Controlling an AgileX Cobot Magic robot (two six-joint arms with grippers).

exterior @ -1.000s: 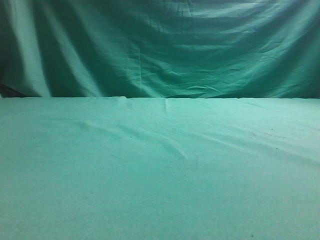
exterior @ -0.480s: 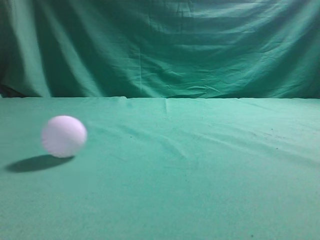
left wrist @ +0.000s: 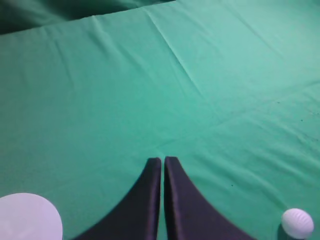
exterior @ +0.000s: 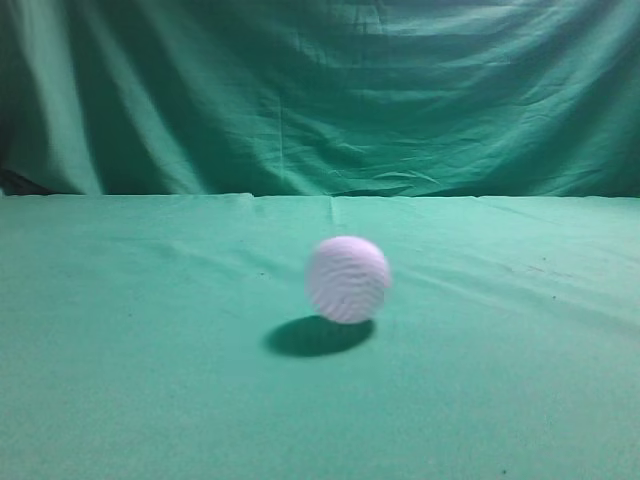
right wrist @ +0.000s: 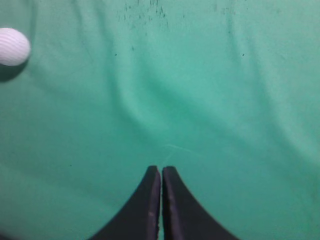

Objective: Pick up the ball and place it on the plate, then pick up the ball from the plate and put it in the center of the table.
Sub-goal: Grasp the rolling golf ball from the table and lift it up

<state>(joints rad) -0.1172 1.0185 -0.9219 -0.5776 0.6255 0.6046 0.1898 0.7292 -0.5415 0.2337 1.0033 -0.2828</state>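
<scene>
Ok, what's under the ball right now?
Under the ball only the table and its wrinkled green cloth show, with the ball's dark shadow. No plate lies beneath it. The exact contact spot is hidden by the ball itself.

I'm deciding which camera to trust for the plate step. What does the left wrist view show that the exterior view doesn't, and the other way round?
Only the left wrist view shows the plate, a white disc cut off at the lower left corner, and the left gripper, its fingers closed together and holding nothing. Only the exterior view shows more than a strip of the draped backdrop behind the table. Both show the ball lying loose on the table, with nothing touching it.
</scene>
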